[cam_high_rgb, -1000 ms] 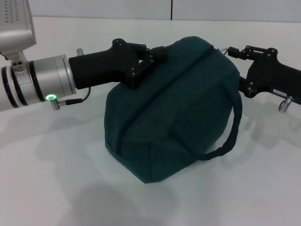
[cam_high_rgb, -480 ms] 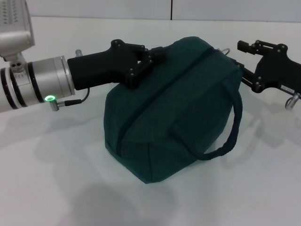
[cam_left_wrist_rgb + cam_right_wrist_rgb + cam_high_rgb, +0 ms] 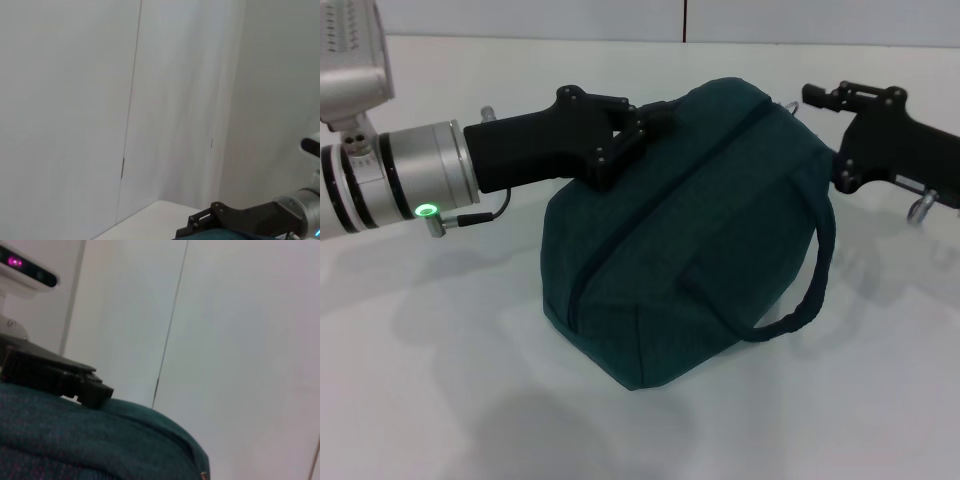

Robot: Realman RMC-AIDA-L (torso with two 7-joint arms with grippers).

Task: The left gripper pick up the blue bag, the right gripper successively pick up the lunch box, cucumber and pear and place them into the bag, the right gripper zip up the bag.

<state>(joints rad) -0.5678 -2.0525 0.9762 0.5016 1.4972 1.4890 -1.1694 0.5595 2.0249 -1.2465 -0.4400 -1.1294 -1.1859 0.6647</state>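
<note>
1. The white table (image 3: pixel 440 400) fills the head view; its far edge meets a pale wall at 12 o'clock.
2. The blue bag (image 3: pixel 690 240) sits at the centre of the table, bulging, its long zipper running shut from 12 toward 7 o'clock. One looped handle (image 3: pixel 810 290) hangs down its 3 o'clock side. Whatever is inside is hidden by the fabric.
3. The left gripper (image 3: pixel 655 118) reaches in from 9 o'clock, silver wrist and green ring behind it, and is clenched on the bag's top edge at about 11 o'clock; the fingertips are partly buried in fabric, so probably on the second handle.
4. The right gripper (image 3: pixel 817 100) hangs at 2 o'clock, just beside the bag's upper end, arm cut off by the frame edge. Its jaws look released, holding nothing.
5. A small metal ring pull (image 3: pixel 793 105) pokes up at the zipper's far end, just beside the right fingertips; contact cannot be made out.
</note>
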